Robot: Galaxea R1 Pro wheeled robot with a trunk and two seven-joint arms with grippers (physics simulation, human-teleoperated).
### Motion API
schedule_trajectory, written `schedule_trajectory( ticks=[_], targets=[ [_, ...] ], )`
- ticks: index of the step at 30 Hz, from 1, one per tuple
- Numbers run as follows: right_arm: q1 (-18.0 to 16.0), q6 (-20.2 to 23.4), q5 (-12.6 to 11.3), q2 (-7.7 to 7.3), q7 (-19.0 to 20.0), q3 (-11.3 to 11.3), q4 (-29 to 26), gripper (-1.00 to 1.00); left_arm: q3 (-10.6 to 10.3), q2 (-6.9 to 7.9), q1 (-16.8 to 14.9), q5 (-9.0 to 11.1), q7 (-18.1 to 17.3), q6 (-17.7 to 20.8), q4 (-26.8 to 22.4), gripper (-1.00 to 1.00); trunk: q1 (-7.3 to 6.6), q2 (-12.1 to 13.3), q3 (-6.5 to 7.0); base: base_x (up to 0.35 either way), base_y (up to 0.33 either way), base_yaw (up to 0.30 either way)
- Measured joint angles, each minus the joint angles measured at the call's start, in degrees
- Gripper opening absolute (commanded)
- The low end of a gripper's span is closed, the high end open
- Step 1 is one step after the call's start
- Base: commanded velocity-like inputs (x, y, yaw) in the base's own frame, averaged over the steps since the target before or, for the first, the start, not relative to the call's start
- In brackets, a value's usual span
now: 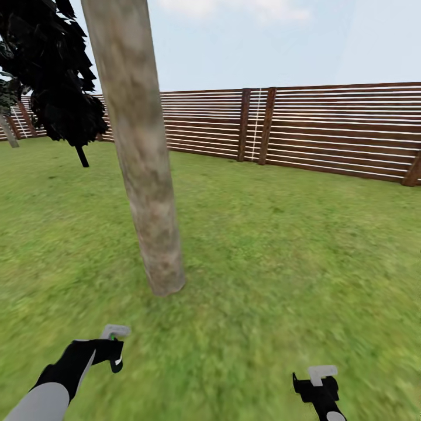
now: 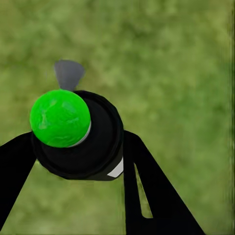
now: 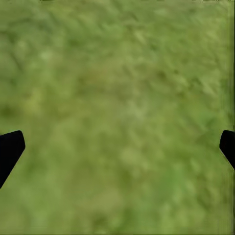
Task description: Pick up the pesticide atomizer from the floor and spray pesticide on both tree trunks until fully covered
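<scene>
My left hand (image 2: 81,147) pinches the atomizer (image 2: 78,137); right hand (image 3: 117,147) spread. Nozzle aimed off trunk (image 1: 143,164) risks spraying grass (image 1: 280,245).

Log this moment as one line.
left gripper: shut on atomizer | right gripper: open, over grass | tree trunk: ahead | spray: none seen

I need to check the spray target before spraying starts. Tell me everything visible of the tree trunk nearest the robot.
The tree trunk is a thick, smooth column of mottled grey-beige bark with faint greenish patches and no branches on the part in view. It leans slightly, its top toward the head view's left, and runs out of frame above, so no crown is visible. Its base meets the grass directly, ahead of the left gripper. No white specks show on the bark, and nothing but the ground touches it.
</scene>
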Motion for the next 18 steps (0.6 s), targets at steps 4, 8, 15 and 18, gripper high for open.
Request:
schedule_trajectory(
  ticks=[4,8,15,18],
  targets=[
    [0.0,0.0,0.2,0.42,0.0,0.1,-0.3,1.00,0.0,-0.09,0.0,0.1,0.0,0.0,0.0,-1.00,0.00,0.0,0.00,0.179,-0.293,0.000],
    [0.0,0.0,0.2,0.38,0.0,0.1,-0.4,1.00,-0.1,-0.36,0.0,0.1,0.0,0.0,0.2,-1.00,0.00,0.0,0.00,0.184,-0.290,0.000],
    [0.0,0.0,-0.1,0.37,0.1,0.1,-0.2,1.00,-0.4,-1.69,0.0,0.0,0.1,-0.1,-0.2,-1.00,0.01,0.0,0.00,0.156,-0.289,0.000],
    [0.0,0.0,0.0,0.20,0.1,0.1,-0.1,1.00,-0.4,-1.73,0.0,0.0,0.1,-0.3,-0.2,-1.00,0.02,0.0,0.00,0.024,-0.289,0.000]
  ],
)
